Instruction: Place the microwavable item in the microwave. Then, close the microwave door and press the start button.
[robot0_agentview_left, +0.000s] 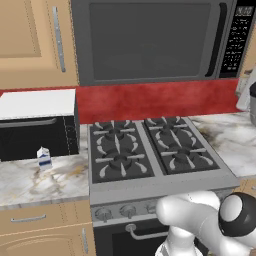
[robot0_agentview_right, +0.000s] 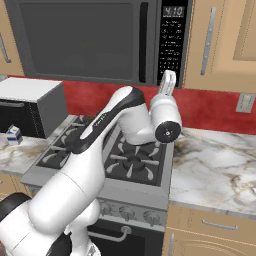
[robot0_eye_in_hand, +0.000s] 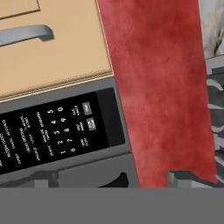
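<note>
The microwave (robot0_agentview_left: 150, 42) hangs above the stove with its microwave door (robot0_agentview_right: 80, 40) shut, the black bar handle (robot0_agentview_left: 217, 37) at the door's right edge. My gripper (robot0_agentview_right: 169, 80) points forward just below the black button panel (robot0_agentview_right: 172, 42), right of the door. In the hand view the button panel (robot0_eye_in_hand: 57, 131) lies close ahead, rolled sideways, and my gripper (robot0_eye_in_hand: 113, 179) is open with nothing between its fingertips (robot0_eye_in_hand: 183, 177). The microwavable item is out of view.
A white-and-blue milk carton (robot0_agentview_left: 44, 157) stands on the marble counter (robot0_agentview_left: 35, 182) in front of a black box oven with a white top (robot0_agentview_left: 37, 125). Below the microwave lie the gas stove (robot0_agentview_left: 150, 147) and red backsplash (robot0_agentview_left: 150, 100). Wooden cabinets (robot0_agentview_right: 220, 45) flank the microwave.
</note>
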